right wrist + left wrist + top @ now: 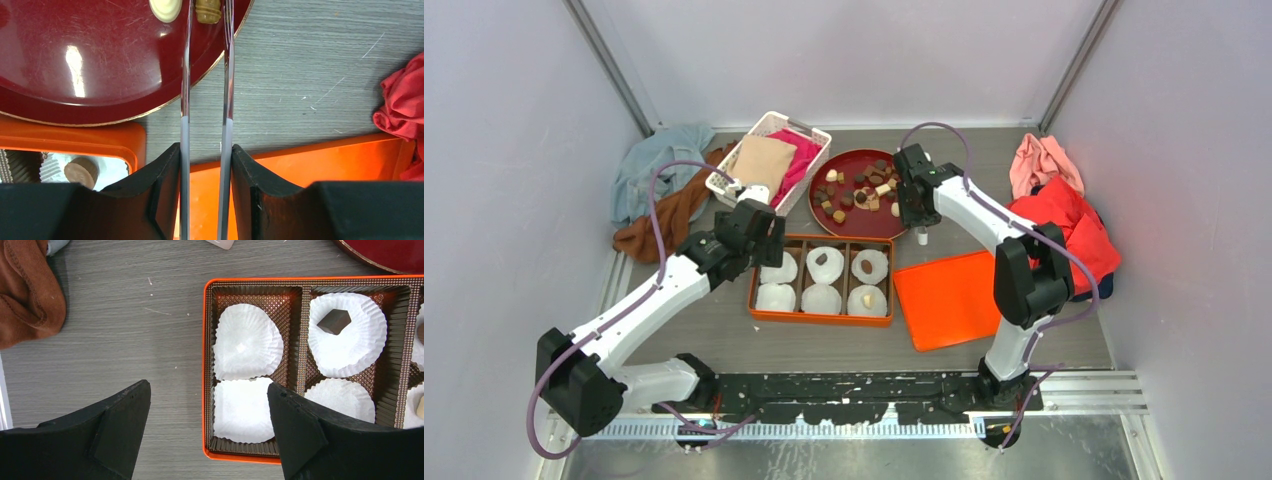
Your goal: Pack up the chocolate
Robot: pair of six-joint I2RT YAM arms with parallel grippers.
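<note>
Several small dark, tan and cream chocolates (856,188) lie on a round red plate (869,222). The orange box (753,282) holds six white paper cups; three hold a piece. A dark block (334,321) sits in one cup, and a round brown piece (81,172) shows in another. My left gripper (209,390) is open and empty above the box's left edge (204,365). My right gripper (206,147) is shut on metal tongs (184,75). The tong blades reach over the plate rim (100,65), with a tan ridged piece (207,10) between them and a cream piece (165,8) beside them.
The orange lid (949,298) lies right of the box. A white basket (796,130) with cloths stands at the back left, next to blue and brown cloths (659,195). Red and pink clothes (1069,215) lie at the right wall.
</note>
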